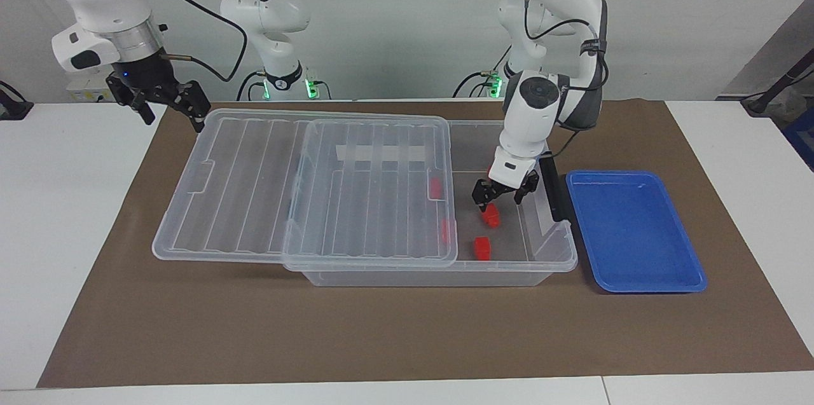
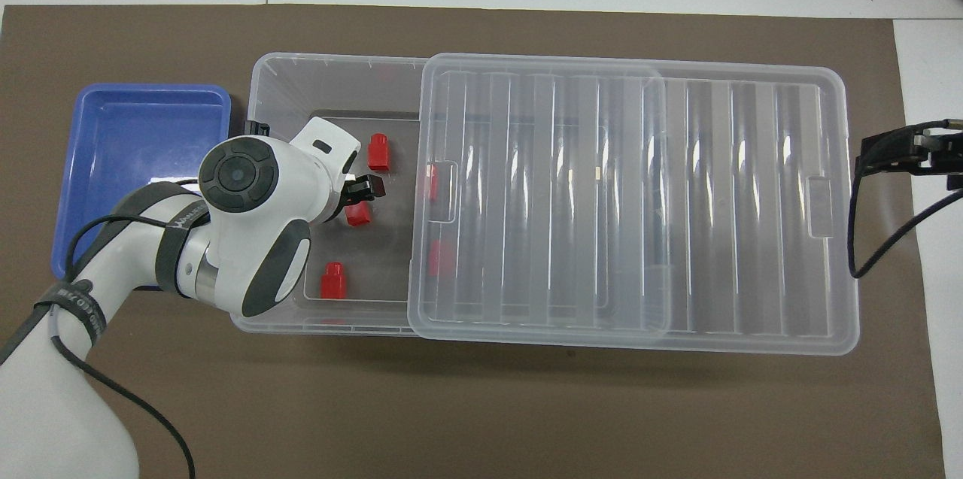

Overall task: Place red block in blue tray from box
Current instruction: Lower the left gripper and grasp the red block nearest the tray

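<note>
5 red blocks in the clear box [image 1: 559,246], the red block [image 1: 490,215] under the released left gripper [image 1: 500,197], clear lid [image 1: 305,192] covering 2 blocks, blue tray [image 1: 636,278] beside the box, right gripper [image 1: 170,107] spread, over the lid's corner.

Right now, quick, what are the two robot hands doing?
Left gripper: open, holding nothing, down in the box just above a red block.
Right gripper: open, holding nothing, waiting above the lid edge.

Left gripper [image 1: 505,198] lowered, pointing down, fingers spread, right gripper [image 1: 170,105] raised, fingers spread, arm waiting
</note>
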{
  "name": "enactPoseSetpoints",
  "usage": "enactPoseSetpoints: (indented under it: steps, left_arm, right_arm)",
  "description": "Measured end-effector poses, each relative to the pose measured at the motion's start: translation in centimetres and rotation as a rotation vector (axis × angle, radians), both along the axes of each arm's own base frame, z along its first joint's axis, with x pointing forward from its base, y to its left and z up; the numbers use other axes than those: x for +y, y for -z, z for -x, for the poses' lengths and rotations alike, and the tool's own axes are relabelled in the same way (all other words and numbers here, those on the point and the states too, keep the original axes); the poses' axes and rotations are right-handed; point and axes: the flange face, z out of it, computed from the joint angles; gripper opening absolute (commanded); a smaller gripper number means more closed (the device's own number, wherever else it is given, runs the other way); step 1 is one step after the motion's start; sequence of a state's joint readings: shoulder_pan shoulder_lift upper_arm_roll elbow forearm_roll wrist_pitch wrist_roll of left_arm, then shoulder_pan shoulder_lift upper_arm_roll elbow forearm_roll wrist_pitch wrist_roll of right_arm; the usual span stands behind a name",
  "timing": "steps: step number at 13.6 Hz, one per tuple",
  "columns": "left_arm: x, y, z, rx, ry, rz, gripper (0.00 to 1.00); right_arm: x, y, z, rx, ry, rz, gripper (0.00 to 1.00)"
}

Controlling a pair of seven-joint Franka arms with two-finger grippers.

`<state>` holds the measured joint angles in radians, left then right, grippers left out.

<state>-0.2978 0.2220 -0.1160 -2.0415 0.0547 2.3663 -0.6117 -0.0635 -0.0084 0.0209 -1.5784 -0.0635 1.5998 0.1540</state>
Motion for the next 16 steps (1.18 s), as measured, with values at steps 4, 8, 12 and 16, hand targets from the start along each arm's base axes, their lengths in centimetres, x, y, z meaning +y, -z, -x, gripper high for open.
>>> enactPoseSetpoints:
  steps: [4, 8, 12, 16]
  left_arm:
    - [-0.2, 1.9, -0.2, 0.014, 0.004, -0.004, 1.00]
    - [-0.2, 2.0, -0.1, 0.017, -0.013, -0.003, 0.99]
    - [-0.4, 2.7, -0.1, 0.017, -0.041, 0.002, 0.99]
    - [-0.6, 3.2, 0.0, 0.019, -0.042, 0.003, 0.87]
  right_arm:
    - [-0.3, 0.8, 0.4, 0.060, 0.010, -0.008, 1.00]
    - [0.1, 1.1, 0.4, 0.063, 0.011, -0.063, 1.00]
    - [0.3, 1.1, 0.3, 0.061, -0.005, -0.030, 1.00]
    - [0.5, 1.1, 0.3, 0.061, -0.010, -0.028, 1.00]
